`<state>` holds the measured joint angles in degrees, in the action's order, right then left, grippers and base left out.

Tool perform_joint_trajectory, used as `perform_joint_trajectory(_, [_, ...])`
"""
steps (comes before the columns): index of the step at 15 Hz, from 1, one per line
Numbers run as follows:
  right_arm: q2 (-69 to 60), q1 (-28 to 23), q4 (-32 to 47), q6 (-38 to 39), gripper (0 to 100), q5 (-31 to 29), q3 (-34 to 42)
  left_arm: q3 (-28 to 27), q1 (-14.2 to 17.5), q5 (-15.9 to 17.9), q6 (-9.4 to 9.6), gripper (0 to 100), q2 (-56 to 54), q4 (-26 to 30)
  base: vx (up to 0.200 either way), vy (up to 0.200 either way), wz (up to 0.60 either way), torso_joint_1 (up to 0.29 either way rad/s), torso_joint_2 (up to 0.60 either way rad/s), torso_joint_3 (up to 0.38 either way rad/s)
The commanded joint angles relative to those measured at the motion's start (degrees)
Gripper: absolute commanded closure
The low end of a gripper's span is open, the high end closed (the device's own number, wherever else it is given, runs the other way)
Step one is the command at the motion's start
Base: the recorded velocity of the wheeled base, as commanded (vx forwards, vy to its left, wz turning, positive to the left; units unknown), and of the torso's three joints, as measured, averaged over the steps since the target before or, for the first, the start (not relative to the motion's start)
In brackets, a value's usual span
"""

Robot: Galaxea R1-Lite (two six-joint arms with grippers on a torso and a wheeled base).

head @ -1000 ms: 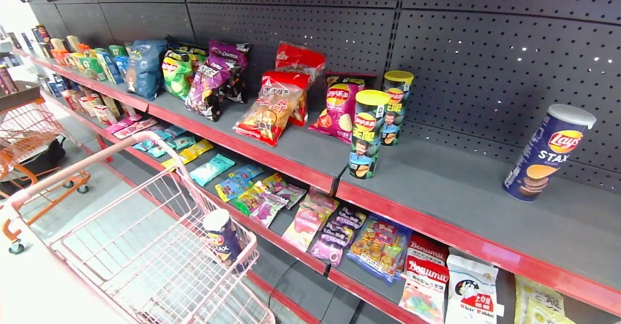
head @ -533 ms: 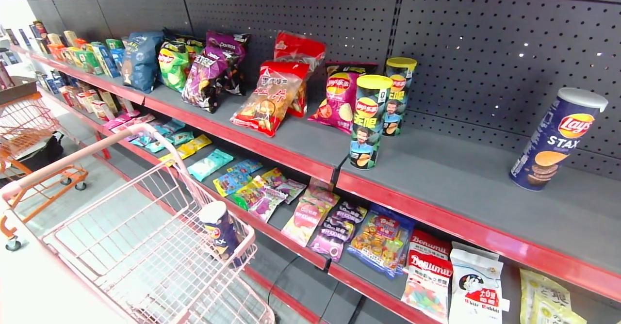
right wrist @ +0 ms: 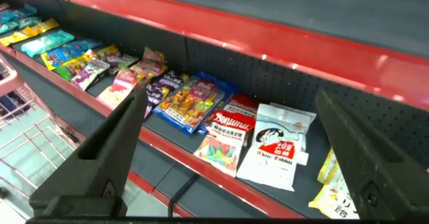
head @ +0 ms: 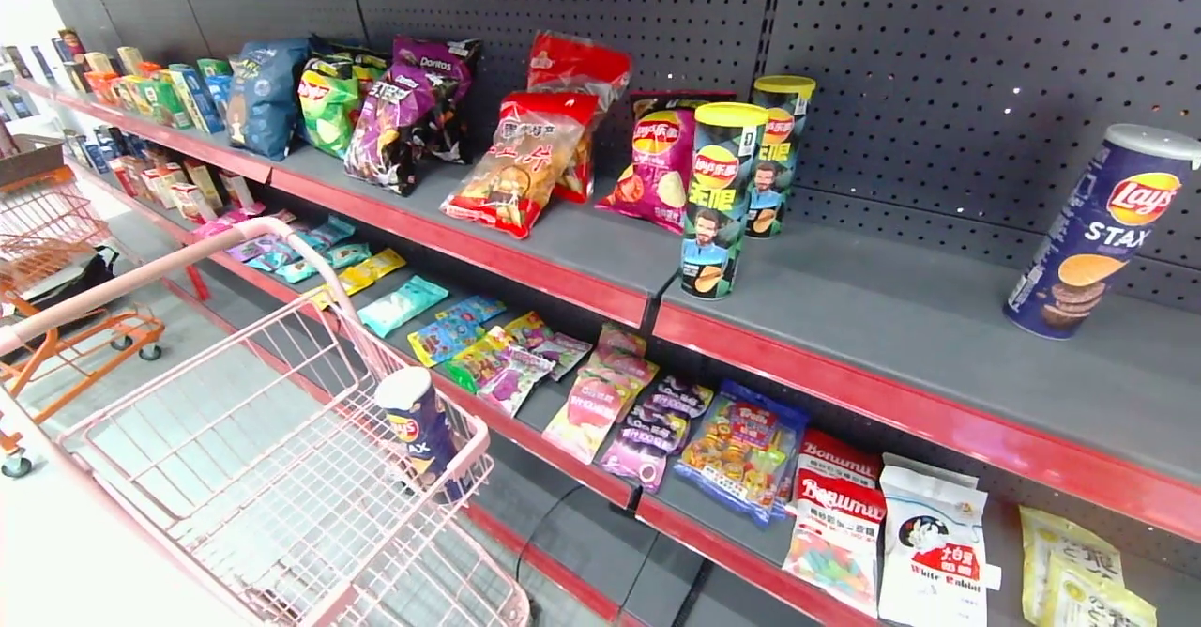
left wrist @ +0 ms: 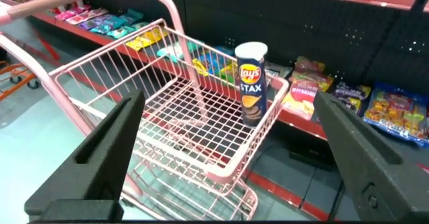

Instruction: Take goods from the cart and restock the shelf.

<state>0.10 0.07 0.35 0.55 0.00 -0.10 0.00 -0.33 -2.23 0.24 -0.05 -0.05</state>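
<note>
A pink wire cart [head: 235, 458] stands in front of the shelf at the lower left. One dark blue chips can [head: 418, 425] with a white lid stands upright in its front corner. From the left wrist the can [left wrist: 252, 83] shows beyond my left gripper [left wrist: 228, 98], which points level toward the cart [left wrist: 167, 117], open, apart from the can. A matching blue can [head: 1098, 233] stands on the grey upper shelf [head: 891, 327] at the far right. My right gripper [right wrist: 229, 95] is open and holds nothing, facing the lower shelf's snack bags [right wrist: 275, 143].
Two yellow-lidded cans [head: 718, 200] and several chip bags [head: 525, 167] fill the upper shelf's left and middle. Bare shelf lies between those cans and the blue can. Candy bags [head: 741, 449] line the lower shelf. An orange cart [head: 47, 261] stands at far left.
The whole head picture has shifted, with the shelf goods now higher in it, so the camera moved. The cans, bags and cart keep their places.
</note>
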Motion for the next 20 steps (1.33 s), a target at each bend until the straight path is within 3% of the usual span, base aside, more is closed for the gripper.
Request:
perform_joint_trajectory(1, [0.0,0.0,0.0,0.0,0,0.0,0.0,0.0,0.0,0.0,0.02,0,0.0,0.0,0.000,0.000,0.00,-0.154,0.40,0.237])
perform_joint_trajectory(7, [0.0,0.0,0.0,-0.3,0,0.0,0.0,0.0,0.0,0.1,0.11,0,0.0,0.0,0.000,0.000,0.00,-0.185,0.49,0.302])
perform_joint_trajectory(14, [0.0,0.0,0.1,-0.1,0,-0.1,0.0,-1.1,0.0,0.3,-0.16,0,0.0,-0.8,0.000,0.000,0.00,-0.018,0.05,0.035])
perform_joint_trajectory(15, [0.0,0.0,0.0,0.0,0,-0.1,0.0,-10.7,-2.2,2.1,-2.97,0,6.9,-3.0,0.000,0.000,0.00,0.000,0.00,0.000])
perform_joint_trajectory(16, [-0.1,0.0,0.0,0.2,0,-0.1,0.0,-18.6,-4.5,1.7,-7.19,0,15.3,-3.4,0.000,0.000,0.00,0.000,0.00,0.000])
perform_joint_trajectory(17, [0.0,0.0,0.0,0.8,0,-0.2,0.0,-31.6,-5.5,0.4,-10.97,0,27.5,-3.5,0.000,0.000,0.00,0.000,0.00,0.000])
perform_joint_trajectory(18, [0.0,0.0,0.0,0.8,0,-0.2,0.0,-36.7,-5.2,-0.1,-10.88,0,34.4,-3.7,0.000,0.000,0.00,0.000,0.00,0.000])
perform_joint_trajectory(19, [0.0,0.0,0.0,0.8,0,-0.2,0.0,-37.9,-4.4,-0.5,-10.09,0,37.9,-3.6,0.000,0.000,0.00,0.000,0.00,0.000])
perform_joint_trajectory(20, [0.0,0.0,0.0,1.2,0,-0.2,0.0,-36.5,-0.7,-1.8,-6.48,0,44.5,-3.7,0.000,0.000,0.00,0.000,0.00,0.000])
